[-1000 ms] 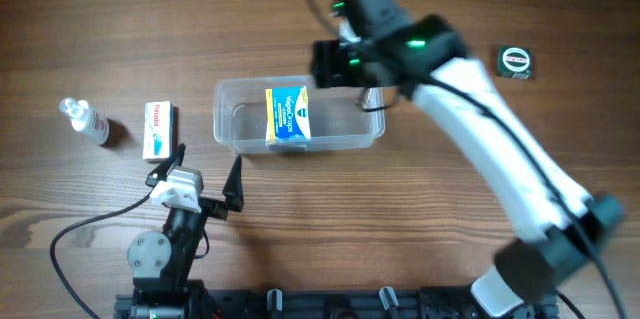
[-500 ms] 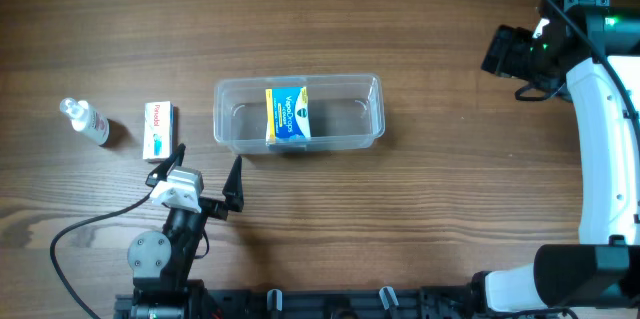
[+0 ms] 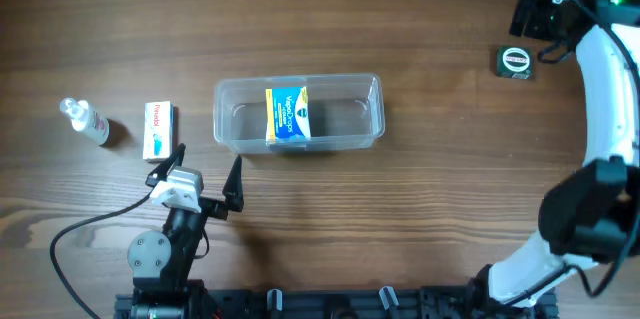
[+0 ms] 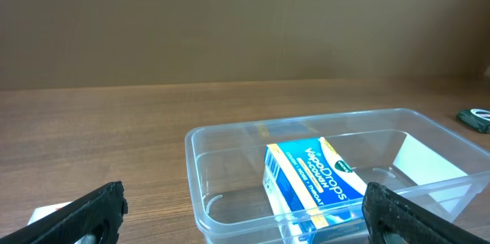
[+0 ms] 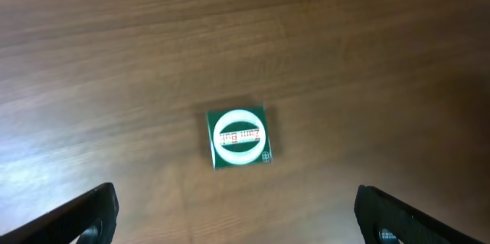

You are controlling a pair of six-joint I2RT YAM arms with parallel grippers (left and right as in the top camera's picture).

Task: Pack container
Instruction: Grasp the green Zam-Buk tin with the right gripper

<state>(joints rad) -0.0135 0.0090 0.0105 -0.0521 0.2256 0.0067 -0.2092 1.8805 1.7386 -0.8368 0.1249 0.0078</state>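
- The container [image 3: 299, 113] is seen near the middle of the table [image 3: 400, 219], with its long side running left to right
- A blue box [image 3: 287, 114] is seen inside it, left of its middle
- The left gripper [image 3: 208, 171] is held well above the table, just in front of the container; its fingers are spread wide and nothing is gripped
- The right gripper [image 5: 239, 215] is held above the table's far right part, well apart from the container; its fingers are spread wide and nothing is gripped
- A green box [image 5: 240, 137] is seen flat on the wood below the right gripper, untouched
- A white box [image 3: 159, 130] and a small bottle [image 3: 85, 121] are seen to the left of the container, apart from each other
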